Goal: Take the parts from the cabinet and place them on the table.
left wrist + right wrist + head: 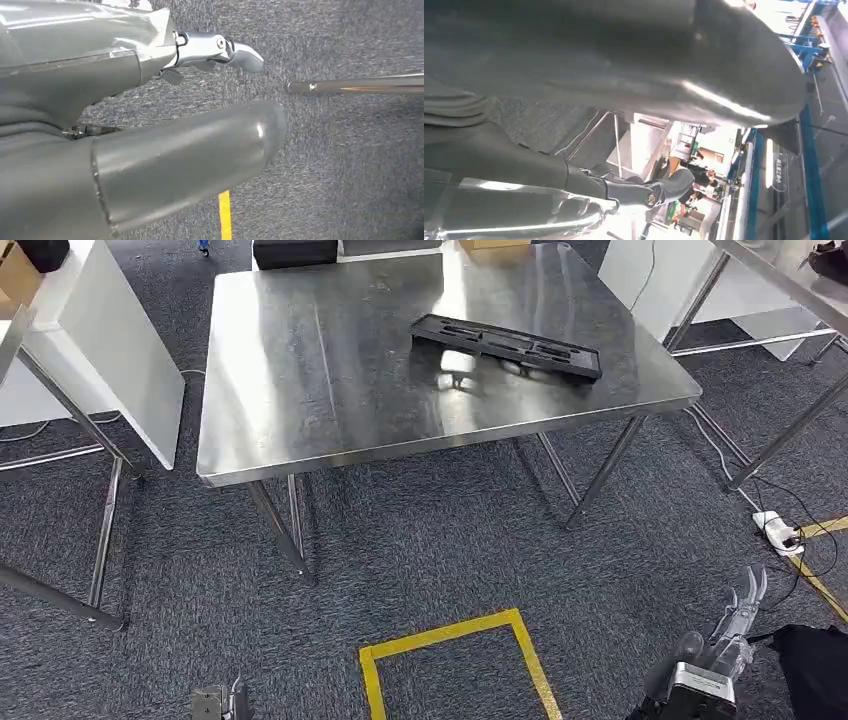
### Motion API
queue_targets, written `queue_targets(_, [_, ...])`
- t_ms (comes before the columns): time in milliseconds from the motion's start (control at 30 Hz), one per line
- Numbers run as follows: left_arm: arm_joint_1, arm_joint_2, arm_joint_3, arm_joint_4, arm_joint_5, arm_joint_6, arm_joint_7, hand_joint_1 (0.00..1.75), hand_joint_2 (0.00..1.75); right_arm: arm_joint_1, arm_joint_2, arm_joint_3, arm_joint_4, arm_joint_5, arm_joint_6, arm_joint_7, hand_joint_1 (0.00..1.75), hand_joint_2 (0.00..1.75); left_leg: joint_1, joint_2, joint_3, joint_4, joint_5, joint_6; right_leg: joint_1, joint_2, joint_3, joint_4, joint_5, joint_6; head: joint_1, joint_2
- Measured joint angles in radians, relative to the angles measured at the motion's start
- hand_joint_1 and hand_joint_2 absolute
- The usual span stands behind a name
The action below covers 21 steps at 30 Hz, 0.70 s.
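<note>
Grey carpet under a steel table [330,430], the flat black part [507,344] lying on it looks light, stiff, best gripped along an edge, while both hands, left hand [125,125] and right hand [722,645], hang below the table, fingers spread, holding nothing.

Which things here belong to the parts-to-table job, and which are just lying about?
Job:
- black part, lying on the table
- steel table
- right robot hand, empty, fingers apart
- left robot hand, holding nothing

Lying about:
- white power strip on the carpet
- yellow floor tape
- white panel
</note>
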Motion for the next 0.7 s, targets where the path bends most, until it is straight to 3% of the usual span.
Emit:
queue_targets(133, [-0.001, 0.0, 0.0, 0.001, 0.0, 0.0, -0.001, 0.0, 0.0, 0.0, 0.001, 0.0, 0.0, 0.0, 0.0, 0.0, 0.0, 0.0, 0.0, 0.0, -0.002, 0.001, 0.001, -0.001, 0.001, 0.0, 0.004, -0.009, 0.0, -0.002, 0.001, 0.0])
queue_targets(200, [-0.008, 0.002, 0.003, 0.013, -0.005, -0.002, -0.01, 0.0, 0.0, 0.007, 0.003, -0.003, 0.004, -0.001, 0.0, -0.006, 0.0, 0.0, 0.001, 0.001, 0.0, -0.003, 0.015, -0.012, 0.003, 0.0, -0.019, -0.005, 0.008, -0.01, -0.007, 0.0])
queue_targets(233, [-0.011, 0.006, 0.016, 0.033, -0.005, -0.004, -0.021, 0.0, 0.0, 0.012, 0.004, -0.004, 0.017, -0.006, 0.0, -0.015, 0.0, 0.0, 0.007, -0.003, -0.015, 0.014, -0.008, -0.035, -0.005, -0.002, -0.035, -0.008, 0.031, -0.04, -0.008, 0.0])
queue_targets(267, [-0.012, 0.015, 0.026, 0.05, 0.005, 0.0, -0.031, 0.0, 0.0, 0.019, 0.001, -0.002, 0.036, -0.03, -0.005, -0.02, 0.0, 0.0, 0.012, -0.003, -0.078, 0.218, -0.178, -0.051, -0.001, -0.004, -0.063, -0.005, 0.054, -0.056, -0.017, 0.0])
queue_targets(300, [-0.011, 0.018, 0.029, 0.056, 0.007, 0.0, -0.033, 0.0, 0.0, 0.019, -0.002, 0.003, 0.046, -0.039, -0.013, -0.021, 0.0, 0.0, 0.012, -0.003, -0.096, 0.286, -0.201, -0.053, 0.001, -0.004, -0.073, -0.001, 0.063, -0.056, -0.016, 0.0])
queue_targets(333, [-0.01, 0.021, 0.033, 0.06, 0.007, 0.0, -0.033, 0.0, 0.0, 0.019, -0.005, 0.009, 0.053, -0.045, -0.016, -0.021, 0.0, 0.0, 0.012, -0.003, -0.092, 0.306, -0.191, -0.052, 0.002, -0.004, -0.086, 0.004, 0.071, -0.055, -0.018, 0.0])
queue_targets(367, [-0.01, 0.024, 0.038, 0.063, 0.01, 0.0, -0.034, 0.0, 0.0, 0.019, -0.008, 0.014, 0.059, -0.051, -0.019, -0.021, 0.0, 0.0, 0.012, -0.003, -0.065, 0.278, -0.16, -0.05, 0.002, -0.004, -0.098, 0.01, 0.075, -0.052, -0.018, 0.0])
queue_targets(433, [-0.009, 0.027, 0.044, 0.064, 0.015, 0.0, -0.034, 0.0, 0.0, 0.015, -0.014, 0.023, 0.066, -0.056, -0.023, -0.016, 0.0, 0.0, 0.012, -0.003, 0.046, 0.119, -0.099, -0.042, 0.003, -0.003, -0.113, 0.023, 0.078, -0.047, -0.019, 0.0])
queue_targets(467, [-0.01, 0.03, 0.045, 0.064, 0.016, -0.002, -0.034, 0.0, 0.0, 0.011, -0.016, 0.029, 0.068, -0.06, -0.024, -0.011, 0.0, 0.0, 0.011, -0.005, 0.107, 0.02, -0.098, -0.033, 0.003, -0.004, -0.117, 0.029, 0.079, -0.045, -0.018, 0.0])
queue_targets(500, [-0.01, 0.033, 0.048, 0.064, 0.016, -0.002, -0.035, 0.0, 0.0, 0.005, -0.017, 0.033, 0.069, -0.061, -0.024, -0.004, 0.0, 0.0, 0.006, -0.006, 0.125, -0.008, -0.112, -0.027, 0.008, -0.004, -0.122, 0.031, 0.084, -0.037, -0.018, 0.0])
queue_targets(567, [-0.007, 0.035, 0.048, 0.064, 0.015, -0.01, -0.036, 0.0, 0.0, -0.008, -0.019, 0.042, 0.068, -0.058, -0.025, 0.011, 0.0, 0.0, -0.001, -0.006, 0.114, -0.006, -0.101, -0.019, 0.005, -0.005, -0.126, 0.031, 0.094, -0.023, -0.02, 0.0])
queue_targets(633, [-0.005, 0.036, 0.049, 0.064, 0.014, -0.018, -0.037, 0.0, 0.0, -0.013, -0.021, 0.045, 0.068, -0.054, -0.027, 0.019, 0.0, 0.0, 0.002, -0.005, 0.107, -0.018, -0.081, 0.002, 0.006, -0.005, -0.131, 0.027, 0.106, -0.009, -0.022, 0.0])
queue_targets(667, [-0.006, 0.035, 0.049, 0.064, 0.013, -0.019, -0.037, 0.0, 0.0, -0.013, -0.024, 0.045, 0.068, -0.054, -0.027, 0.021, 0.0, 0.0, 0.007, 0.0, 0.101, -0.023, -0.069, 0.008, 0.003, -0.002, -0.146, 0.045, 0.084, -0.01, -0.022, 0.0])
queue_targets(700, [-0.007, 0.035, 0.05, 0.064, 0.013, -0.019, -0.038, 0.0, 0.0, -0.014, -0.026, 0.045, 0.068, -0.052, -0.027, 0.021, 0.0, 0.0, 0.008, 0.0, 0.09, -0.024, -0.061, 0.017, 0.004, 0.0, -0.164, 0.085, 0.045, -0.015, -0.017, 0.0])
